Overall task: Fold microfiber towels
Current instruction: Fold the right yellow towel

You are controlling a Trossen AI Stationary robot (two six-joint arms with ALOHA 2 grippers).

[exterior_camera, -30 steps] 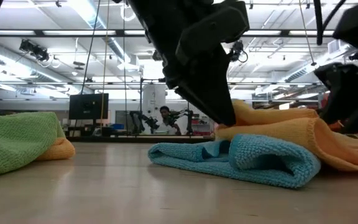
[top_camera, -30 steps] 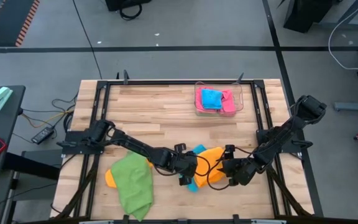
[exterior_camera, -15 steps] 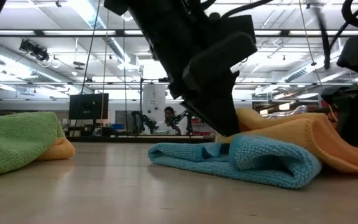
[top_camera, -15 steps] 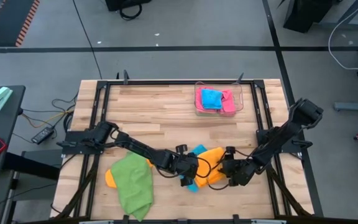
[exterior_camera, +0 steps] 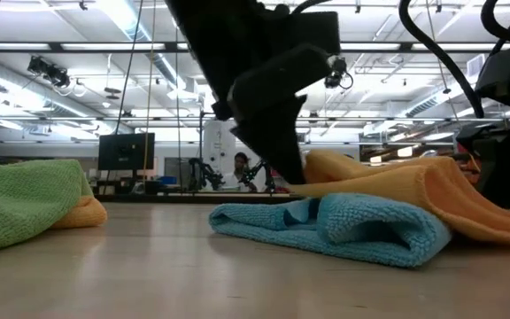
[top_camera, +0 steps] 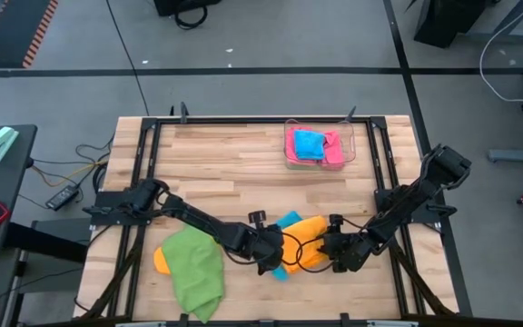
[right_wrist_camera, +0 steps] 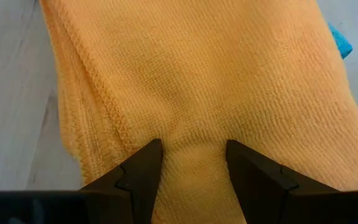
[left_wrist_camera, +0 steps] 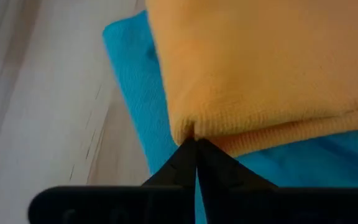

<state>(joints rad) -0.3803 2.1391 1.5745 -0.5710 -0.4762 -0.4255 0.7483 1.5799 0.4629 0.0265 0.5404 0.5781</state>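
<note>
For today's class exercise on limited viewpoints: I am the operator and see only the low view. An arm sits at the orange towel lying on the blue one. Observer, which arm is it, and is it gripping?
Observer: It is the left arm. The left wrist view shows the left gripper shut on the edge of the orange towel.
Operator: And the right arm?
Observer: The right gripper is at the same orange towel's other end, fingers apart with cloth bunched between them.
Operator: Any other towels beyond the green one on my left?
Observer: Yes. The high view shows a clear tray at the table's far edge holding a blue towel and a pink towel.
</note>
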